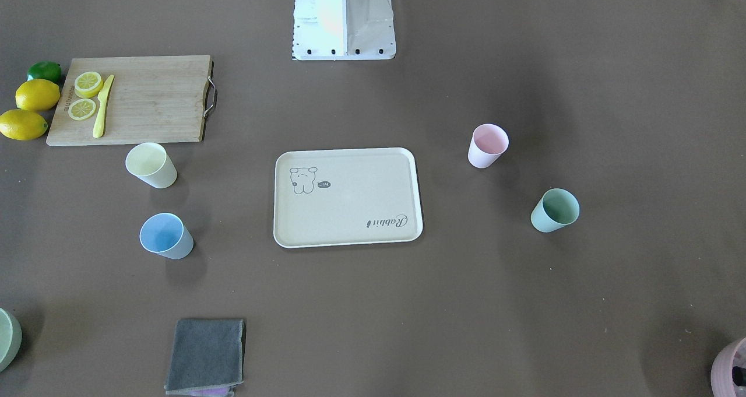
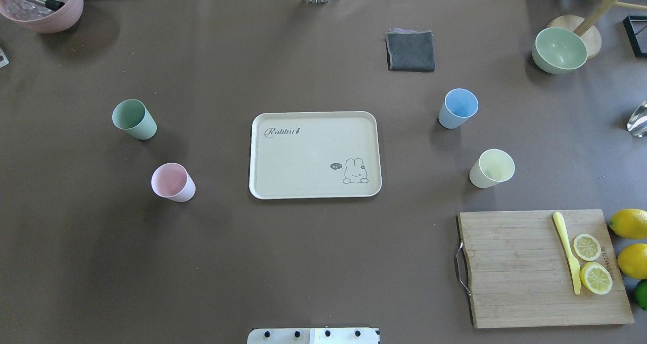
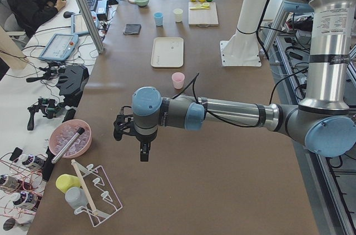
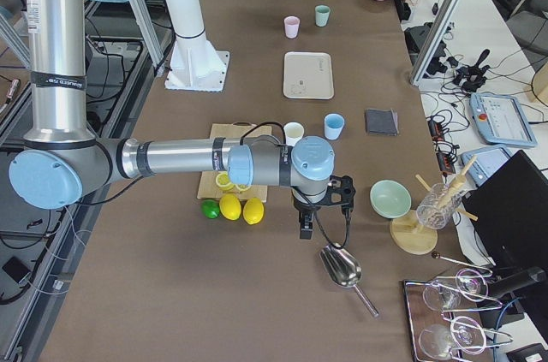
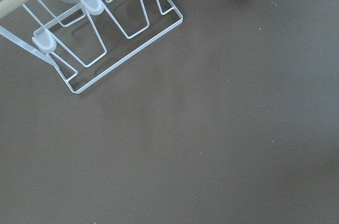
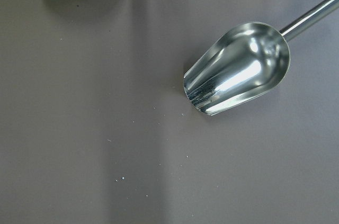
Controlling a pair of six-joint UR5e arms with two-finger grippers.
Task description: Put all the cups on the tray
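Observation:
The cream tray (image 2: 303, 157) lies mid-table with nothing on it. Four cups stand upright on the table around it; two more hang on the wire rack. The mint green cup (image 2: 134, 119) and pink cup (image 2: 173, 182) are to its left, the light blue cup (image 2: 458, 108) and pale yellow cup (image 2: 492, 168) to its right. My left gripper (image 3: 143, 154) hangs over the table's left end. My right gripper (image 4: 306, 229) hangs over the right end. Both appear only in the side views, so I cannot tell whether either is open or shut.
A wooden cutting board (image 2: 525, 283) with lemon slices and a yellow knife sits front right, whole lemons beside it. A grey cloth (image 2: 410, 50), a green bowl (image 2: 559, 50) and a mauve pot (image 2: 43, 3) line the far edge. A metal scoop (image 6: 238, 68) and a wire rack (image 5: 95, 28) lie below the wrists.

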